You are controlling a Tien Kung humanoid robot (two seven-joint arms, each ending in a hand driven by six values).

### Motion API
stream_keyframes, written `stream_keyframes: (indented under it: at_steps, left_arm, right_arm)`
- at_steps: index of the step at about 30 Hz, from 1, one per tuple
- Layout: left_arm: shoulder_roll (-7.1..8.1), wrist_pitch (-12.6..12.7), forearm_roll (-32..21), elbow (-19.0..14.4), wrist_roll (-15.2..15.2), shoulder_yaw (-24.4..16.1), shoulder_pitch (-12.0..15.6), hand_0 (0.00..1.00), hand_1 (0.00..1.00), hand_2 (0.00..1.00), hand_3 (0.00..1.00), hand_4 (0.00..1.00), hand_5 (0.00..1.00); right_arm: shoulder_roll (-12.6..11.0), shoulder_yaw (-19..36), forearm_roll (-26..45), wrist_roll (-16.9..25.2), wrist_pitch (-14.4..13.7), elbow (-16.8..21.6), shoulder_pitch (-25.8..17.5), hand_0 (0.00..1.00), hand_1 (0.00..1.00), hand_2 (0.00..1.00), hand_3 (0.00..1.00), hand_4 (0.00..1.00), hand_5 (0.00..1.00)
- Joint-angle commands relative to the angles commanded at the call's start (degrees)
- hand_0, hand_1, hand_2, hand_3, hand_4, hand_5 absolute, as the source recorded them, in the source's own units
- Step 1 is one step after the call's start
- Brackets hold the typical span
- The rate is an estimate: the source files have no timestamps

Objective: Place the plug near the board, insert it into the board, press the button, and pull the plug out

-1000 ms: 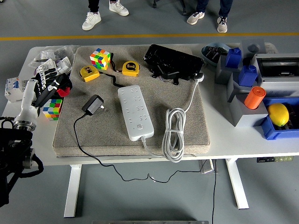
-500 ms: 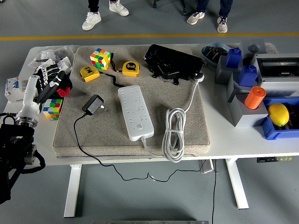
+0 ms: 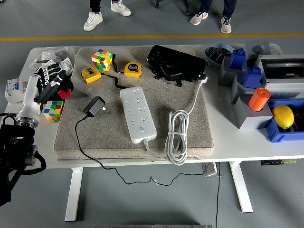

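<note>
A black plug adapter [image 3: 94, 106] lies on the grey mat [image 3: 95, 137], its thin black cable trailing off the table's front edge. To its right lies the white power strip [image 3: 137, 113], its button near the front end and its coiled white cord [image 3: 177, 136] beside it. My left hand [image 3: 51, 80] hovers over the table's left side, above the mat's left edge, up and to the left of the plug. Its fingers are relaxed and hold nothing. The right arm does not show.
Two colour cubes [image 3: 101, 59] [image 3: 53, 109], two yellow tape measures [image 3: 90, 74] [image 3: 132, 69] and a black case [image 3: 176, 63] lie around the mat. Blue and grey bins [image 3: 247, 71], an orange cylinder [image 3: 259, 99] and a yellow ball [image 3: 282, 116] crowd the right side. People's feet stand beyond the table.
My left arm has risen and drifted slightly up and away from the near edge; the hand sits a little farther over the table. The plug and strip have not moved.
</note>
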Motion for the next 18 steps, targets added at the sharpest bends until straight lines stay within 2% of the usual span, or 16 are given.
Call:
stream_keyframes:
  at_steps: [18]
  left_arm:
    - [0.41,0.0,0.1,-0.3,0.2,-0.3,-0.2,0.778,0.755,0.759,0.755,0.934,0.665]
  right_arm:
    - [-0.2,-1.3,0.3,-0.3,0.2,-0.1,0.3,0.697,0.701,0.675,0.576,0.998,0.538]
